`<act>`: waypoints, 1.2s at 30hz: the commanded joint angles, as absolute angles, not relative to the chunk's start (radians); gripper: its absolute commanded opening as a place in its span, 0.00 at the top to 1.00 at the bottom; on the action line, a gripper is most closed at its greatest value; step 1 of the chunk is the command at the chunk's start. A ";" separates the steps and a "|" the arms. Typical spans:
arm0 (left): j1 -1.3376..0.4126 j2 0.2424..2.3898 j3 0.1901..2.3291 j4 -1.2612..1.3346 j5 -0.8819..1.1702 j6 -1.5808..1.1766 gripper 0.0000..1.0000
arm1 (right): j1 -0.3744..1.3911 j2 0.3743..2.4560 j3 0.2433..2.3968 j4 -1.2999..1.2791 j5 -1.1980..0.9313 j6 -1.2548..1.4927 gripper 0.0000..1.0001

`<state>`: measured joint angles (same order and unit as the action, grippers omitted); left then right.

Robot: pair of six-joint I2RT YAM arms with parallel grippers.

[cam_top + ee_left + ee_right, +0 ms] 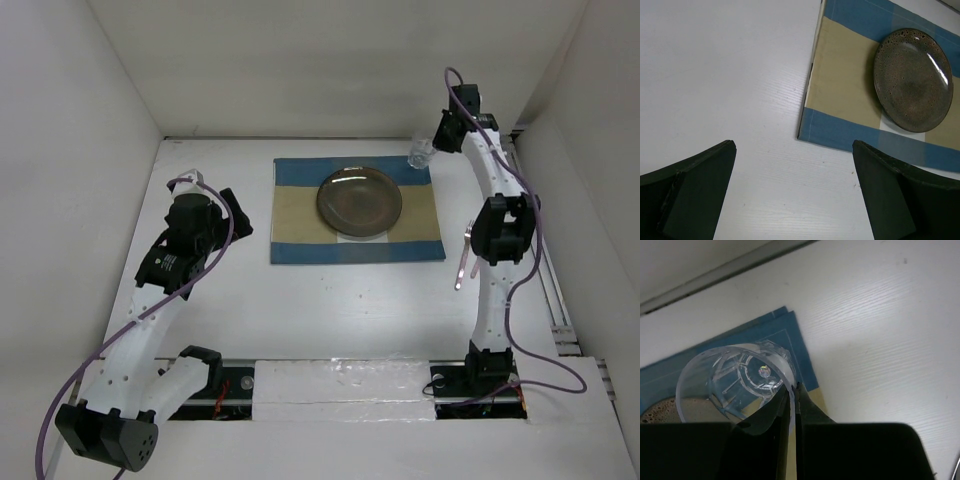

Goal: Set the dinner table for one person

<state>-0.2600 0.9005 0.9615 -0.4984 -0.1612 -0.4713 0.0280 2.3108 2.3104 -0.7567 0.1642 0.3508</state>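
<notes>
Left side first: your left hand (233, 212) hangs over the bare left part of the large flat matte white worktop (330, 310), fingers spread wide, nothing between them. In the left wrist view that spread hand (793, 144) shows only white worktop (730, 75) in the gap, with the mat's near left corner just beyond. Next, the blue-and-tan patchwork cloth placemat (300, 215) lies flat mid-worktop, toward the far side, edges roughly square to it. The round brown speckled glazed plate (360, 201) sits on the placemat, about centred, a bit toward the far edge; from the left wrist the plate (913, 80) looks empty and the placemat (845, 70) is smooth. At the placemat's far right corner there is a small clear faceted glass (421, 155). Your right hand (437, 138) is reached out to it, arm stretched toward the back wall. The right wrist view shows the hand (794, 388) pressed nearly together, pinching the wall of the small clear faceted glass (735, 380) at its rim, over the blue corner; you cannot tell whether the base touches the mat. A thin silver metal utensil (462, 262) lies on the worktop right of the placemat, partly behind the right arm; its type is unclear.
</notes>
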 commanded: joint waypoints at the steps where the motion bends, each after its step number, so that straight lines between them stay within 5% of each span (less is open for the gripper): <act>1: -0.256 0.896 0.963 -0.476 -0.158 -0.457 0.00 | 0.049 2.322 2.342 -0.743 0.164 0.333 0.99; 19: -0.256 0.896 0.963 -0.466 -0.140 -0.457 0.00 | 0.117 2.470 2.427 -0.742 0.253 0.314 0.95; 22: -0.256 0.896 0.963 -0.466 -0.140 -0.457 0.00 | 0.117 2.479 2.436 -0.742 0.253 0.314 0.56; 23: -0.256 0.896 0.963 -0.466 -0.140 -0.457 0.00 | 0.117 2.470 2.436 -0.742 0.253 0.314 0.28; 26: -0.256 0.896 0.963 -0.466 -0.140 -0.457 0.00 | 0.117 2.421 2.436 -0.733 0.253 0.314 0.16; 27: -0.256 0.896 0.963 -0.466 -0.140 -0.457 0.00 | 0.117 2.401 2.427 -0.723 0.253 0.314 0.00; 33: -0.256 0.887 0.963 -0.485 -0.215 -0.480 0.00 | 0.066 2.136 2.286 -0.730 0.287 0.327 0.00; 36: -0.256 0.865 0.963 -0.508 -0.255 -0.508 0.00 | 0.035 1.900 1.981 -0.649 0.259 0.351 0.00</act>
<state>-0.2600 0.8974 0.9615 -0.4995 -0.1955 -0.4873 0.0803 2.1422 2.1204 -0.7197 0.2462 0.3229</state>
